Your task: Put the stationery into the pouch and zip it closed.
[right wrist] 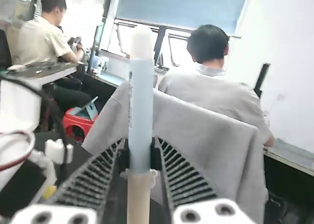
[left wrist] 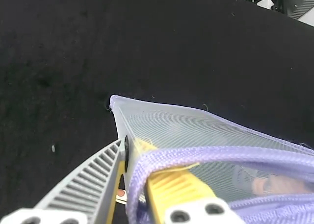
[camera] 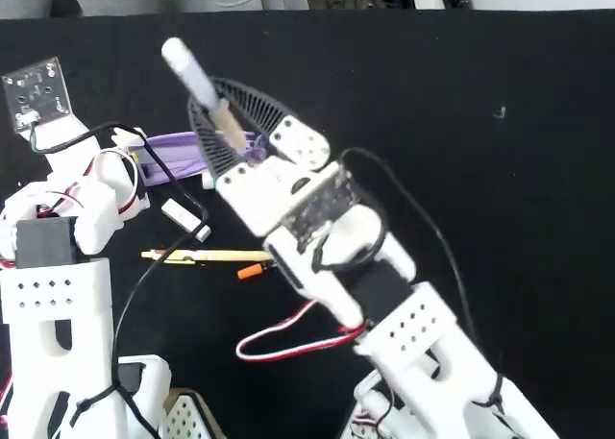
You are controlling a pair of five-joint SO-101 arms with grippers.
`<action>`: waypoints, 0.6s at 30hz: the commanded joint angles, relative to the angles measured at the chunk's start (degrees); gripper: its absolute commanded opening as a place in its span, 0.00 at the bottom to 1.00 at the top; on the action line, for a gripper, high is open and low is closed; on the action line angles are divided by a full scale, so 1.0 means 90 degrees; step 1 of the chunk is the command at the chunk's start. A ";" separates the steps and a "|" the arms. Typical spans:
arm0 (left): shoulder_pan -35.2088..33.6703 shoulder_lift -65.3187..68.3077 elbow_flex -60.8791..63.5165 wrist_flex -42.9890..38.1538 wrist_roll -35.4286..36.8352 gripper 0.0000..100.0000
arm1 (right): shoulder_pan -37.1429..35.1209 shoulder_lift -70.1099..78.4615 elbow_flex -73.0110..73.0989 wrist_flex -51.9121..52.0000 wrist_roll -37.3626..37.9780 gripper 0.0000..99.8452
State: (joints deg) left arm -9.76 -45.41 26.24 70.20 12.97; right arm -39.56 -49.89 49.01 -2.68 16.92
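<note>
While the left end effector (left wrist: 131, 150) is clamped on the rim of the pouch (left wrist: 196, 131), with the purple zipper edge pinched between its ribbed grey finger and its yellow one, the right end effector (right wrist: 141, 145) grips a pen (right wrist: 141, 101) mid-barrel between its two black ribbed fingers. The pen has a white cap, a pale blue upper barrel and a tan lower part. In the high view the pen (camera: 197, 79) slants, cap end away from the arm, and the right end effector (camera: 216, 112) overlaps the end of the pouch (camera: 178, 151) farthest from the left arm. The pouch is clear mesh with purple trim and is held up above the black counter (camera: 480, 122), with the left end effector (camera: 144, 160) at its near end. Something pinkish shows through the mesh in the left wrist view; can't tell what. Loose on the counter, in front of the pouch: a white eraser (camera: 181, 213), a yellow pencil (camera: 207, 256) and, just beside the pencil, a small orange piece (camera: 252, 271).
</note>
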 commanded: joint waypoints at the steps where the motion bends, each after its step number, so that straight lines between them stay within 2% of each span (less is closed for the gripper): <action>1: 0.0083 0.0020 0.0054 -0.0098 0.0088 0.03 | -0.0127 -0.0386 0.0962 -0.1768 -0.0703 0.01; 5: 0.0083 0.0020 0.0063 -0.0098 0.0088 0.03 | -0.0137 -0.0630 0.1978 -0.3663 -0.1035 0.01; 15: 0.0093 0.0020 0.0063 -0.0098 0.0088 0.03 | -0.0107 -0.0161 0.1753 -0.3487 -0.1035 0.01; 18: 0.0093 0.0020 0.0073 -0.0088 0.0088 0.03 | -0.0107 0.0269 0.1714 -0.3888 -0.1035 0.01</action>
State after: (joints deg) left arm -9.49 -45.41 26.59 70.11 12.97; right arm -40.00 -51.38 66.59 -32.92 7.96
